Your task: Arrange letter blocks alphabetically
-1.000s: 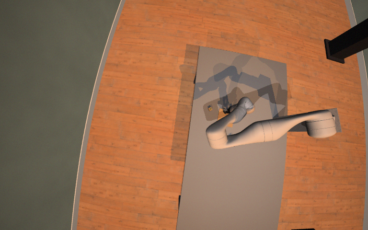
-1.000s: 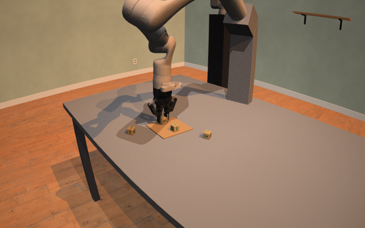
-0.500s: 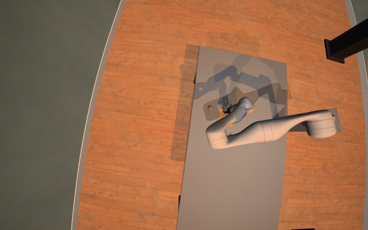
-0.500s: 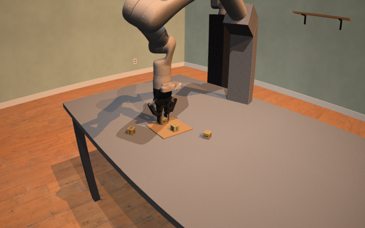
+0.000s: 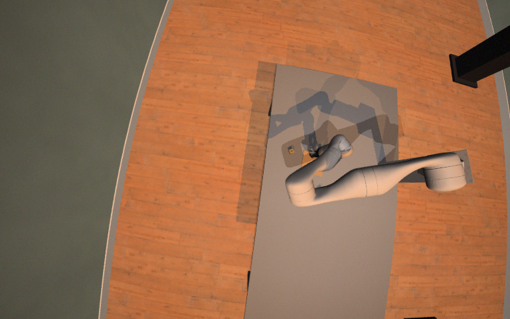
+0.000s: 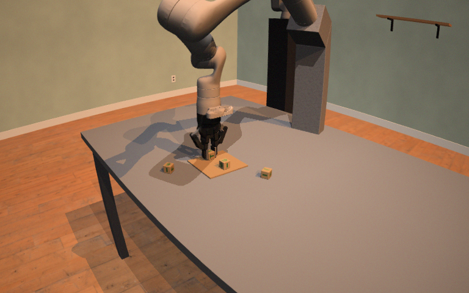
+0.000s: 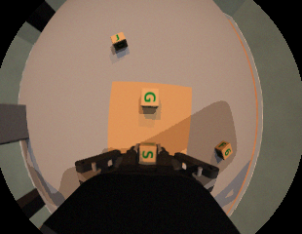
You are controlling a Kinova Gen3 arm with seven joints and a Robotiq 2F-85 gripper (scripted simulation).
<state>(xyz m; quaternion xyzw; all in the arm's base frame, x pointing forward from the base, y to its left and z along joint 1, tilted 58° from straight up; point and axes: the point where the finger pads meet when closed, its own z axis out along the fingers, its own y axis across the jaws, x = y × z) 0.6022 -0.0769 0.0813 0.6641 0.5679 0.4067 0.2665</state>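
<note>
My gripper (image 6: 208,150) points straight down over the orange mat (image 6: 217,165) and is shut on the S block (image 7: 146,154), which also shows in the exterior view (image 6: 211,154) at the mat's far edge. Whether it rests on the mat or hangs just above it I cannot tell. The G block (image 7: 149,97) lies flat on the mat near its middle; it also shows in the exterior view (image 6: 224,163). A third block (image 6: 168,167) sits on the table left of the mat. A fourth block (image 6: 266,173) sits on the table right of the mat.
A tall grey pedestal (image 6: 304,69) carrying the arm's base stands at the table's far side. The table's near-left edge (image 6: 138,203) runs close to the left block. In the top view the arm (image 5: 352,177) hides most of the mat.
</note>
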